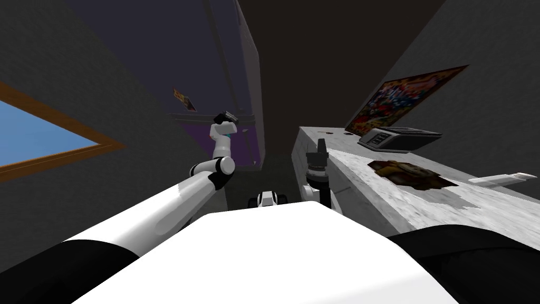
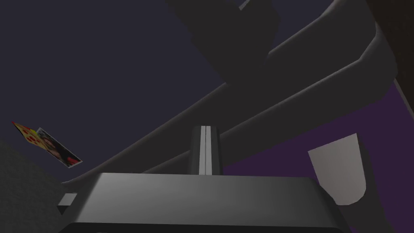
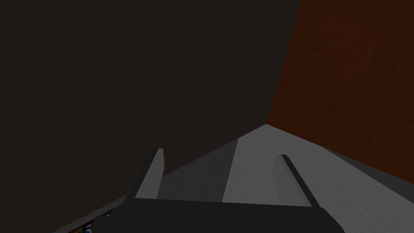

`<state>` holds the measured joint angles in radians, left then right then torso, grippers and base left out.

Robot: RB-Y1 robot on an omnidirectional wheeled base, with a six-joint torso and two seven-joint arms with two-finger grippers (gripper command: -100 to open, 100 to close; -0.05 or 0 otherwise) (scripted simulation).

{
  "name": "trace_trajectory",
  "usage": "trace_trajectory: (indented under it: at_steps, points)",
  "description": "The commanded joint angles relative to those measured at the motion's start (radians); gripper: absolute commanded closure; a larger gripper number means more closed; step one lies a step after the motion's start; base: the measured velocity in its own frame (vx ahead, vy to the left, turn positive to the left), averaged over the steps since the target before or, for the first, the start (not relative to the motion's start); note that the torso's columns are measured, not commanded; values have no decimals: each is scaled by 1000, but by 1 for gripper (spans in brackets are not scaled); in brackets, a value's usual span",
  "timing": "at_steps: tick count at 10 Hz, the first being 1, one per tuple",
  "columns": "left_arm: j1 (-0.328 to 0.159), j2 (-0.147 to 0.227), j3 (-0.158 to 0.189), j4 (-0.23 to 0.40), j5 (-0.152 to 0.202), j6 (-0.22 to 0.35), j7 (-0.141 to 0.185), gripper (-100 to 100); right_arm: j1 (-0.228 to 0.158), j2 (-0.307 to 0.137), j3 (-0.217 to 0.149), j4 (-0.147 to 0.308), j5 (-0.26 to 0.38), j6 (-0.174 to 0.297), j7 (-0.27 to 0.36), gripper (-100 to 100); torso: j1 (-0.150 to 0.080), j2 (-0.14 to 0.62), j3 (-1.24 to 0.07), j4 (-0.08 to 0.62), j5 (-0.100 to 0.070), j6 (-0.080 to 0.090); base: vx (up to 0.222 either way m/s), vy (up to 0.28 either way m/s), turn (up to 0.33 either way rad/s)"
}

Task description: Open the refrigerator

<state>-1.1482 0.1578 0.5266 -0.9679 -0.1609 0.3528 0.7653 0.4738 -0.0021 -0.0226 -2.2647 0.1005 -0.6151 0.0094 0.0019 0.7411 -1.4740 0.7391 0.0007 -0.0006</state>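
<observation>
- My left arm (image 1: 179, 203) reaches forward from the shoulder and bends sharply at the elbow (image 1: 220, 168). From there the forearm rises steeply to the wrist.
- The left gripper (image 1: 227, 116) tops that forearm and sits higher than the right one. In its wrist view the two fingers (image 2: 201, 149) are pressed flat together, with a thin seam between them.
- My right arm (image 1: 316, 174) stands close in front of me, forearm upright.
- The right gripper (image 1: 320, 143) points up and away, and its fingers (image 3: 155, 174) are spread wide apart.

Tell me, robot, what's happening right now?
Left gripper shut, empty, by refrigerator handle. Right gripper open beside counter. Nothing in the way.
</observation>
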Motion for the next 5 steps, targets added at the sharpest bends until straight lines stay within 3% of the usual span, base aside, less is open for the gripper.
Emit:
trace_trajectory:
  at_steps: [1,5]
  points:
    - [-17,-20,-39,18,36,-3,-5,100,0,0,0,0,0,0,0,0,2,1,1,0,0,1,-282,382,-124]
    - [-29,-42,-78,28,71,-3,-10,100,0,0,0,0,0,0,0,0,0,-2,-2,-1,0,1,-238,310,-67]
